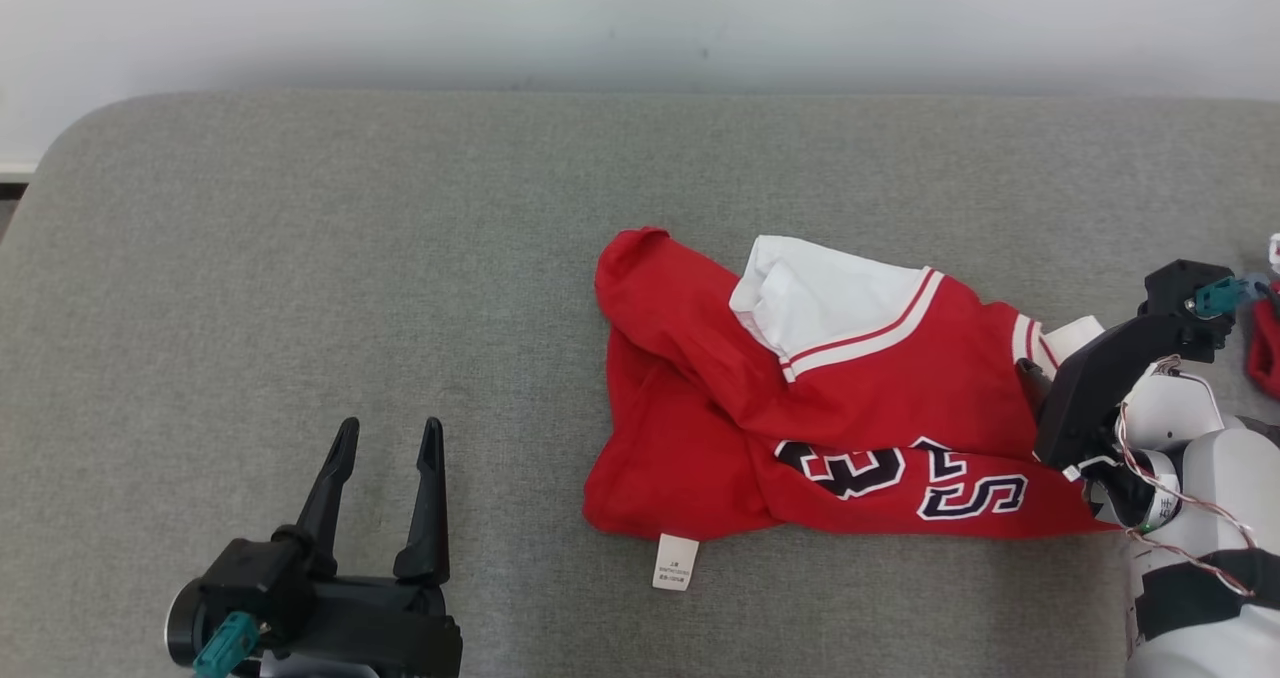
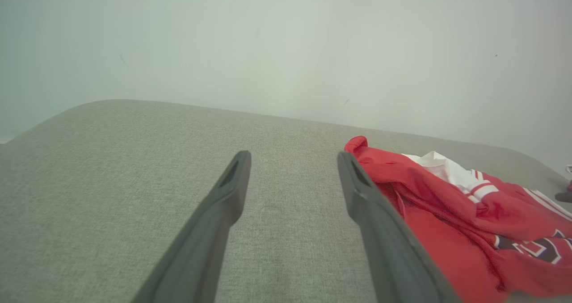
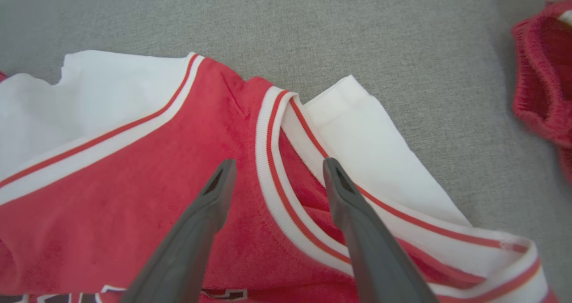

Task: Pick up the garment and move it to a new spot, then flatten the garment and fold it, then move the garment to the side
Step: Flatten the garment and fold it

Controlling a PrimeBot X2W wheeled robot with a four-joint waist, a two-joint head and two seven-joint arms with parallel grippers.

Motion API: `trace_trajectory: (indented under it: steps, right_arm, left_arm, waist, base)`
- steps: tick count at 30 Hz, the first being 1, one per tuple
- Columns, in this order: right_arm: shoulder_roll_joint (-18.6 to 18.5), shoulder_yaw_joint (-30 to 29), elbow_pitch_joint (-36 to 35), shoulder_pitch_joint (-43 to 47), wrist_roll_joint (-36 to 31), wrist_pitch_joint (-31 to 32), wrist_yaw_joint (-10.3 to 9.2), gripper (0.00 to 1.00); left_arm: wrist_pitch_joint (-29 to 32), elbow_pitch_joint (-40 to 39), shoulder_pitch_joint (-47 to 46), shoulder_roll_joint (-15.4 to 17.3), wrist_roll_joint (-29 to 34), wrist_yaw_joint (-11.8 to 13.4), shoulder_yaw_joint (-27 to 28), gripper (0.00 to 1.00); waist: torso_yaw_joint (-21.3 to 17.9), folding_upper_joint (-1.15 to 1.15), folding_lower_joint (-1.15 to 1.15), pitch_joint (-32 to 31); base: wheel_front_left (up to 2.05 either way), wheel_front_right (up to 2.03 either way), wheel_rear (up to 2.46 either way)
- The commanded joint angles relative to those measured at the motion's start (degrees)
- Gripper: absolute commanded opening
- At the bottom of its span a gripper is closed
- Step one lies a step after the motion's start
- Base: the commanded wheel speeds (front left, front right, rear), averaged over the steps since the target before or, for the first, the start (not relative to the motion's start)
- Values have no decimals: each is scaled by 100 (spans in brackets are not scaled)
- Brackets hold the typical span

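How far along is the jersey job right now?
Nothing looks done: the garment lies crumpled on the grey surface. In hand: the right gripper hangs open over its striped trim, gripping nothing. The left gripper sits open, apart from it. Left: the pick-up, the move, flattening, folding, moving aside.

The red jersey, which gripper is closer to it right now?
Right. The right gripper hangs open over the jersey's striped trim; the left gripper sits open above bare grey surface, apart from the jersey's left edge.
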Motion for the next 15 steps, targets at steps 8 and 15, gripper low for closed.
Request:
trace_trajectory:
  steps: [8,15]
  right_arm:
    - [-100,-168,1161,-575,-130,-502,4,100]
    - [-198,12,1560,-879,-20,-1163,4,0]
  left_arm:
    - [-4,4,-108,4,82,-20,17,100]
    - [-4,29,-120,4,76,-14,31,100]
  waist:
    - [217,0,-1,194]
    - [225,0,-1,194]
  base:
    - [0,0,0]
    - [0,0,0]
